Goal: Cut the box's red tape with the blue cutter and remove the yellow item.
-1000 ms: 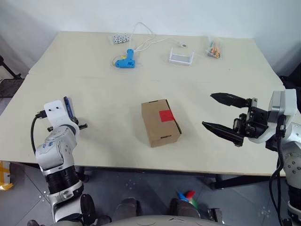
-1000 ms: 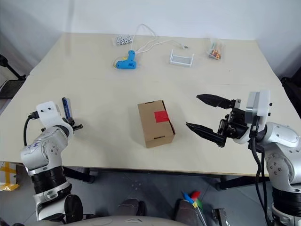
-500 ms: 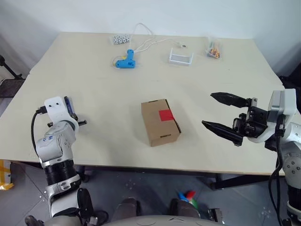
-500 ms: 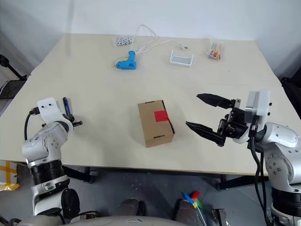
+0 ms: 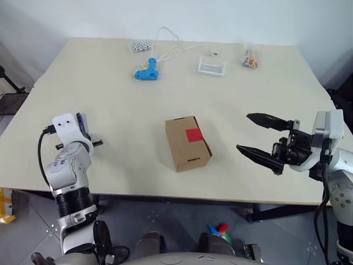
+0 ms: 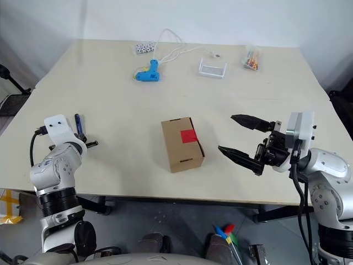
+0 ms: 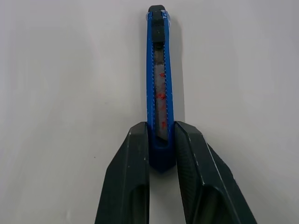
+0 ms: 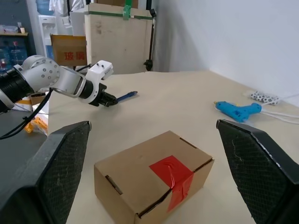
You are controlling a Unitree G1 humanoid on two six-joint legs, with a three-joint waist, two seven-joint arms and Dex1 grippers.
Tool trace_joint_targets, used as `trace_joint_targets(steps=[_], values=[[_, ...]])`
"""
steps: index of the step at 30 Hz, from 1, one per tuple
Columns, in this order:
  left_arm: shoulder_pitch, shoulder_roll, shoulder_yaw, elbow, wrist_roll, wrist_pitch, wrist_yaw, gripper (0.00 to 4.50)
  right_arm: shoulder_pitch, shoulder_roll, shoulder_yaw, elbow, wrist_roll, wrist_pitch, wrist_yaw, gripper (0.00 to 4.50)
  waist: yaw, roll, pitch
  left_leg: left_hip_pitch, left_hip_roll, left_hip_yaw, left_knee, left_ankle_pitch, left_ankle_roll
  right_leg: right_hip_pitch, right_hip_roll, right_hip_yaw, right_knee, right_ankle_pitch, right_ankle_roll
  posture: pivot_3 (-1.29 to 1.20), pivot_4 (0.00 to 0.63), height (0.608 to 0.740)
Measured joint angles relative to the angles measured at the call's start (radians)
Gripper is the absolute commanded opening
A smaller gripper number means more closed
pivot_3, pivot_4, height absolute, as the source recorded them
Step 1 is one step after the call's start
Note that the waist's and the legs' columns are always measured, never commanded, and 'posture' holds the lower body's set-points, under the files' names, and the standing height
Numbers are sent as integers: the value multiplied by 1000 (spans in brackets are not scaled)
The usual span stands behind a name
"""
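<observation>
Two black fingers of the left gripper (image 7: 161, 140) pinch the nose end of the slim dark-blue plastic cutter (image 7: 159, 84), clenched on it at the near-left part of the pale table (image 5: 259, 72), the cutter's butt end pointing away over the surface. Well to the right of the cutter sits the small brown cardboard box (image 5: 187, 142), flaps closed, with the square of bright red tape (image 5: 194, 135) over its seam on the top face and running down the side toward the right gripper (image 5: 259, 135). That gripper hangs just right of the box, jaws spread wide and holding nothing. The yellow item is presumably sealed inside. Far beyond the cutter lies a light-blue glue gun (image 5: 146, 72) with a white cord. The cutter looks light, stiff and smooth-sided, so a grip this far forward may let it pivot under cutting pressure; a hold nearer the middle would likely steady it. The box looks light and apt to slide, and probably wants bracing by its side walls.
</observation>
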Motion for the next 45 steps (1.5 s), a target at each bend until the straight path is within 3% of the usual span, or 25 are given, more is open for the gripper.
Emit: trace_joint_targets(steps=[3,5,7,8,11,15,18,21,27,32,45], values=[[33,127,-60,19,-135,-47,-347,437,21,-36,-15,-16,12,11,19,4500,0,-2,1,-4,0,2,1,0,0,-2,0,-1,-1,0,0,0,150,740],[112,302,-149,-21,-205,-132,-672,437,51,-86,-42,-42,29,32,49,4500,-10,-2,1,-4,2,3,-1,-2,-2,-3,2,-1,-2,0,0,0,150,740],[233,541,-242,-63,-223,-271,-1028,437,138,-160,-93,-77,52,73,95,4500,-27,-2,1,-3,4,7,-4,-4,-4,-4,5,-2,-3,-1,-2,0,150,740],[261,602,-267,-60,-221,-315,-1127,437,172,-180,-111,-90,54,88,106,4500,-29,-1,2,-2,5,7,-5,-5,-4,-4,6,-2,-3,-1,-3,0,150,740],[274,687,-367,-51,-212,-459,-1375,437,267,-223,-127,-151,53,142,114,4500,-26,2,3,-2,6,8,-4,-5,-4,-4,6,-3,-4,-2,-4,0,150,740],[211,686,-540,-64,-163,-588,-1539,437,320,-226,-102,-240,43,211,30,4500,-23,2,4,-3,5,9,-1,-4,-3,-2,6,-1,-5,-2,-4,0,150,740],[116,564,-692,-94,-69,-666,-1540,437,336,-211,-21,-311,41,261,-52,4500,-17,2,4,-3,5,9,-1,-4,-2,-2,5,1,-5,-2,-3,0,150,740],[68,475,-808,-94,7,-661,-1498,437,339,-212,57,-362,9,286,-95,3908,-21,1,4,-3,5,10,-1,-4,-2,-3,6,0,-3,-2,-3,0,150,740],[-68,408,-914,-95,156,-551,-1414,437,258,-214,273,-361,-190,287,-192,1835,-27,1,4,-3,5,10,0,-4,-1,-3,6,0,-4,-2,-3,0,150,740],[-67,387,-933,-183,214,-443,-1339,437,136,-141,436,-313,-325,274,-251,60,-25,0,4,-3,5,9,1,-3,-1,-2,6,1,-3,-2,-3,0,150,740],[-15,417,-938,-343,233,-276,-1255,437,-49,-56,561,-136,-423,279,-220,22,-29,1,4,-3,5,8,1,-3,-1,-2,6,0,-2,-2,-3,0,150,740]])
